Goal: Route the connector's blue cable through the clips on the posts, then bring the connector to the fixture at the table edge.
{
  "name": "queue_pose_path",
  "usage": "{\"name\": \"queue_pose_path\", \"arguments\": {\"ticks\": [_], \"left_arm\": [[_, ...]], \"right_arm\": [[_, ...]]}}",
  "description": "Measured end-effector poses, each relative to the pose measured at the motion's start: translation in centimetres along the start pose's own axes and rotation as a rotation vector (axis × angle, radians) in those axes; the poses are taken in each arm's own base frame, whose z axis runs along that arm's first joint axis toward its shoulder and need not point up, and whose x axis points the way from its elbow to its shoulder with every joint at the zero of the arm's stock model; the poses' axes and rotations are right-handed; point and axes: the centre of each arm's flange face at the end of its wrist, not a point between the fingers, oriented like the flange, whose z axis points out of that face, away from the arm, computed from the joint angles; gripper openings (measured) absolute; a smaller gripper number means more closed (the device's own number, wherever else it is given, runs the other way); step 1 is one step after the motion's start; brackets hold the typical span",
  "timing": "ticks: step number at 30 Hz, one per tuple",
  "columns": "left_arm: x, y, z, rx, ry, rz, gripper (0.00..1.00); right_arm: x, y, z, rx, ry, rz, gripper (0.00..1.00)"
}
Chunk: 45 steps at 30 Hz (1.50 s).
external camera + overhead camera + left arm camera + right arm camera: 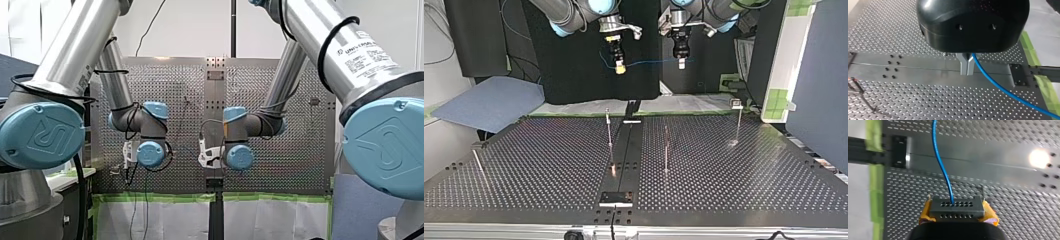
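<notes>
While blue cable [649, 62] hangs high over bench's [549, 165] arm-side edge, right jaws clench connector [957, 209], seemingly light, rigid; left jaws pinch cable: thin, limp, likely slippery; best held near connector.

Counting two arms, my left arm [724, 7] and my right arm [559, 12], each carrying one gripper: my left gripper [681, 65], my right gripper [620, 70]. Finding one blue cable [649, 62] and one connector [957, 210]. Counting four thin posts on the one perforated table [524, 165] in the top view: left post [478, 162], centre-left post [609, 132], centre-right post [666, 150], right post [738, 122]. Tallying one centre strip [624, 150], one black block [1020, 75] and one metal plate [615, 199].
</notes>
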Motion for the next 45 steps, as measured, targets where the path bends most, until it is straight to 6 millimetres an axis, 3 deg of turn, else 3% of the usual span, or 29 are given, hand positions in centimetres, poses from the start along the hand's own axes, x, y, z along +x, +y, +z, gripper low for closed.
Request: {"name": "queue_pose_path", "arguments": {"ticks": [21, 33, 40, 45], "left_arm": [[-6.5, 0.1, 0.9, -0.045, -0.056, -0.081, 0.02], [-12.2, 0.1, 2.8, -0.083, -0.121, -0.121, 0.02], [-15.5, -0.2, 4.9, -0.093, -0.179, -0.148, 0.02], [-15.9, -0.1, 7.0, -0.094, -0.195, -0.159, 0.02]], "right_arm": [[10.0, 1.4, 1.2, 0.009, 0.129, 0.139, 0.00], [16.0, 3.7, 1.6, -0.016, 0.215, 0.171, 0.00], [18.0, 5.1, 3.3, -0.027, 0.251, 0.175, 0.00], [17.8, 6.2, 4.7, -0.031, 0.246, 0.170, 0.00]]}}
